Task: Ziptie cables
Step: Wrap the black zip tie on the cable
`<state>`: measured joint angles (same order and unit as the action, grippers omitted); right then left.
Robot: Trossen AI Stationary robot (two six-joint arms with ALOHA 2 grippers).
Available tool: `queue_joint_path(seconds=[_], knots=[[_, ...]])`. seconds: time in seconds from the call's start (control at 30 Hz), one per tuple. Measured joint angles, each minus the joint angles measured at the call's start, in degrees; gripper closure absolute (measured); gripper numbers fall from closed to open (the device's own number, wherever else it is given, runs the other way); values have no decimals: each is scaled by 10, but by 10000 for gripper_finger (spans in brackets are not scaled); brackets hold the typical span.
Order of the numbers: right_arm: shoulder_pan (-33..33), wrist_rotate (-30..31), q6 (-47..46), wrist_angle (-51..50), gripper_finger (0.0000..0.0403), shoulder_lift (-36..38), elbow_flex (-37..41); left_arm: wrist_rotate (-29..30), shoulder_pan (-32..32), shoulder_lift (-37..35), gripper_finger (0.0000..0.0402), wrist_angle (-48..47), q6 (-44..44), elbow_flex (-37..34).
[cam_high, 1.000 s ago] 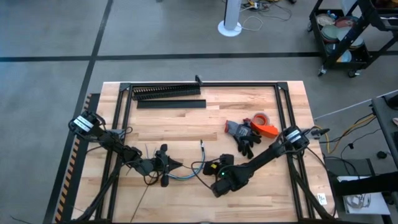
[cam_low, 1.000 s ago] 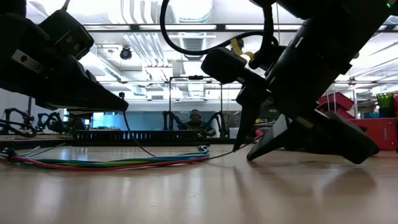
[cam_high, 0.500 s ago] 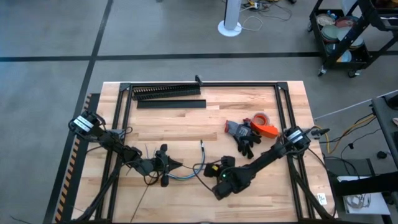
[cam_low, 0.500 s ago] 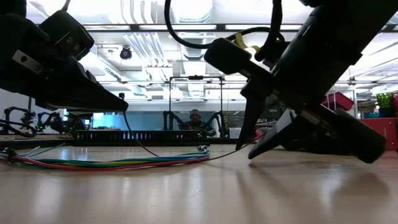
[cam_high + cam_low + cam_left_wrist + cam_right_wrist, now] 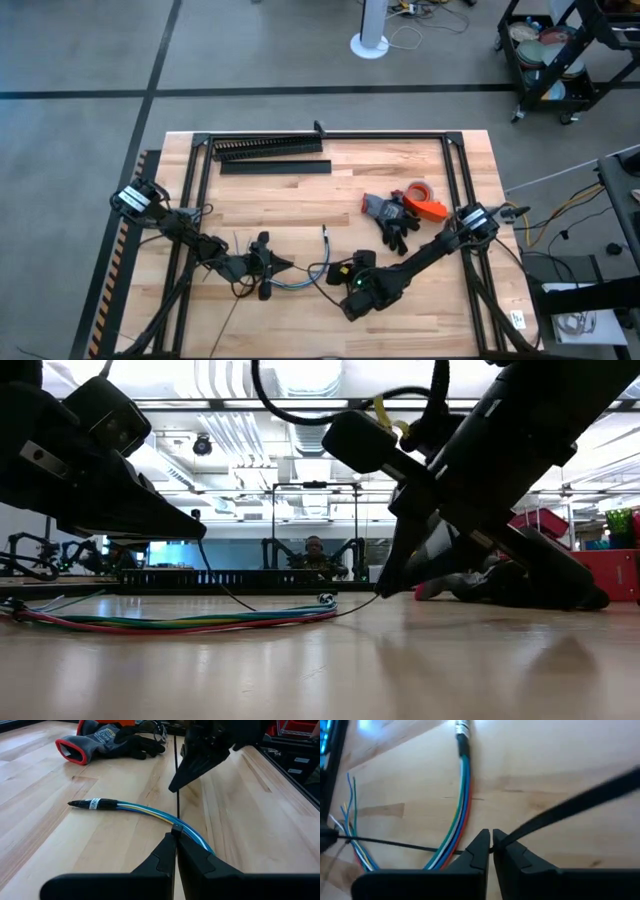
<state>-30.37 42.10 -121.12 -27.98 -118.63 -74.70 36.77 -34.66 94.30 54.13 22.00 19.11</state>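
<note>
The cables (image 5: 300, 283) are thin coloured wires lying on the table's near middle, with one dark end (image 5: 80, 803) pointing toward the far edge. A thin dark ziptie (image 5: 176, 785) sags in a curve between my two grippers and crosses the cables (image 5: 461, 795). My left gripper (image 5: 287, 265) is shut at the ziptie's left end, right over the cables (image 5: 150, 811). My right gripper (image 5: 338, 272) is shut on the strip at the cables' right side. In the low view the cables (image 5: 180, 622) rest flat on the wood. My left gripper pinches the ziptie's small square head (image 5: 176, 827) between its two fingertips. The fingers come level from the table's left. The head sits just above the cables. My right gripper pinches the ziptie's strip (image 5: 445, 849) between its fingertips, slanting down from the right. The strip dips under the cables, then rises to my left gripper.
Black gloves (image 5: 392, 222) and an orange tape roll (image 5: 425, 200) lie right of centre. A long black toothed duct (image 5: 268, 148) and a flat black bar (image 5: 275, 167) lie along the far edge. Dark frame rails (image 5: 452, 180) border the table.
My right gripper has closed: in the low view its fingertips, apart before, have come together at the ziptie. The cables and my left gripper have kept their place.
</note>
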Motion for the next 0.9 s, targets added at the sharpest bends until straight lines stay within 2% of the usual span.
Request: queue_joint_path(seconds=[0.33, 0.67, 0.9], knots=[[15, 32, 226, 26, 403, 0, 0, 0, 0, 0, 402, 1, -4, 13], [46, 31, 517, 43, 403, 0, -38, 2, 6, 3, 402, -24, -18, 42], [67, -19, 624, 41, 403, -1, -48, 3, 17, 3, 402, -25, -16, 40]])
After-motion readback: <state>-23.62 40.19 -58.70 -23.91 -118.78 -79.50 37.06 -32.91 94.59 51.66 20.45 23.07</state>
